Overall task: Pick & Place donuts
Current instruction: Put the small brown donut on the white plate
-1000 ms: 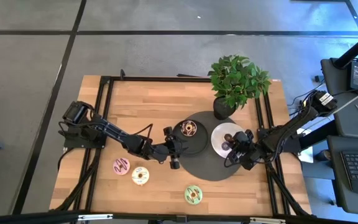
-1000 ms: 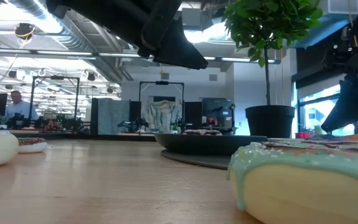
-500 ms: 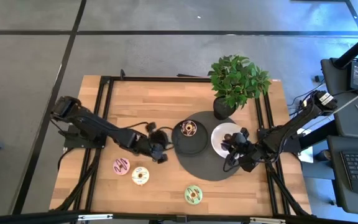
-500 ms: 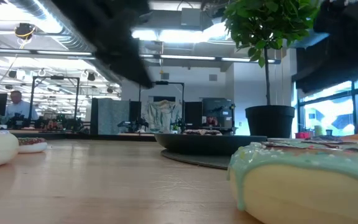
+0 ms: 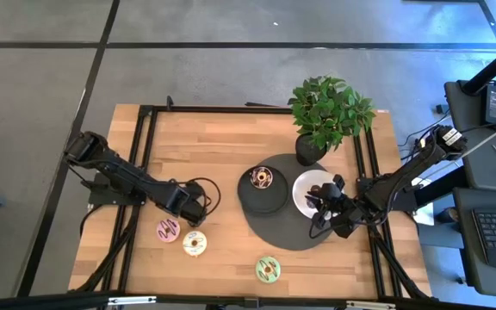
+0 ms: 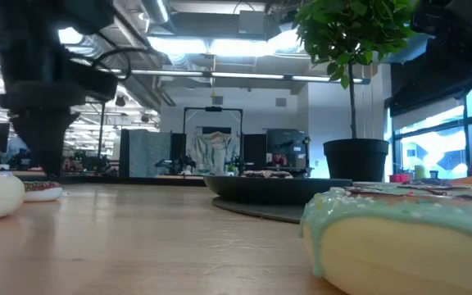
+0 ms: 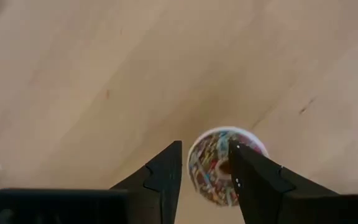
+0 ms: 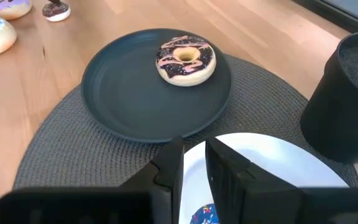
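Note:
My left gripper hangs open over the bare wood left of the black plate. A tiny sprinkled donut lies on the table under it, partly behind one finger; the fingers stand over it without a visible touch. My right gripper is over the white plate, its fingers a narrow gap apart. A dark blue sprinkled donut lies on that plate beneath it. A pink-and-brown iced donut rests in the black plate. Pink, cream and green donuts lie on the wood.
Both plates sit on a round grey mat. A potted plant stands at the mat's far edge, close to the white plate. Black frame rails run along the table's left and right sides. Bare wood lies at the far left.
My left gripper has drawn back from the black plate toward the table's left edge and come down over the tiny sprinkled donut. The donuts and plates have stayed where they were.

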You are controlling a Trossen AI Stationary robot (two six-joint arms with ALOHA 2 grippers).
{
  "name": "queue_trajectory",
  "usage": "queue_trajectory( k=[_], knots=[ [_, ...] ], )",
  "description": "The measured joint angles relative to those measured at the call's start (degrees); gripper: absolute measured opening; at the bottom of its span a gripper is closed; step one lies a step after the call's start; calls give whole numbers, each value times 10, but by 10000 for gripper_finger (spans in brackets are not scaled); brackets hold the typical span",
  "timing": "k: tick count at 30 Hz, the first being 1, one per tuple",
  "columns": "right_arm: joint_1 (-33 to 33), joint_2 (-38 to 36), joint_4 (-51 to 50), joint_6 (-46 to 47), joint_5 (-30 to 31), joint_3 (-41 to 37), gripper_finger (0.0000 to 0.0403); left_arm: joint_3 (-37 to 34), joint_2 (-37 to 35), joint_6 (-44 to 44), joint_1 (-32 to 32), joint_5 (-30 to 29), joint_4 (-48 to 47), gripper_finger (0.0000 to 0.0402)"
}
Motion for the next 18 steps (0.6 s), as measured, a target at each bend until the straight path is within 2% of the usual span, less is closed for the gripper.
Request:
queue_trajectory(
  k=[8, 18],
  knots=[
    [0, 0, 0, 0, -1, 0, 71, -8, 0, -28, 1, 40, 1, 119],
    [0, 0, 0, 0, -2, 0, 71, -8, 8, -36, 1, 43, 1, 93]
  ],
)
